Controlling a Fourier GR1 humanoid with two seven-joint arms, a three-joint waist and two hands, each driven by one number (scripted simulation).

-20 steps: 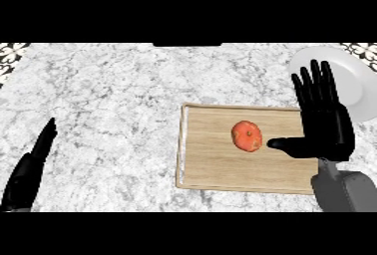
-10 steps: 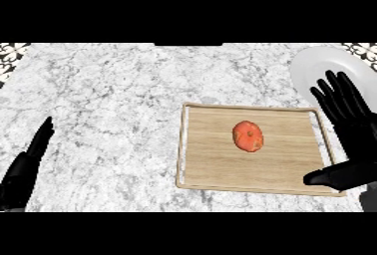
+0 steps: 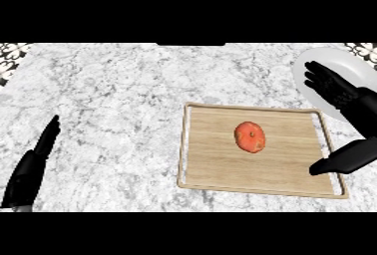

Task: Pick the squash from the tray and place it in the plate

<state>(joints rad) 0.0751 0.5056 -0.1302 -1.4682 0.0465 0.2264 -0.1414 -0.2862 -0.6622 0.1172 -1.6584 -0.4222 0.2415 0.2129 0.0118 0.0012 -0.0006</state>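
An orange-red squash (image 3: 250, 137) lies in the middle of a wooden tray (image 3: 206, 169) on the marble counter. Beyond the tray's far right corner sits a white plate (image 3: 318, 64), partly covered by my right hand. My right hand (image 3: 352, 107) is open at the right edge, fingers spread over the plate and the thumb reaching onto the tray's right rim. It is apart from the squash, to its right. My left hand (image 3: 33, 167) rests open at the lower left, edge-on, far from the tray.
The grey marble counter (image 3: 110, 99) stretches bare to the left of the tray. A patterned tile strip (image 3: 11, 52) shows at the far corners. The tray has a raised rim all round.
My right hand has moved right and away from the squash, from over the tray's right part to the view's right edge. The squash, tray and left hand have stayed put.
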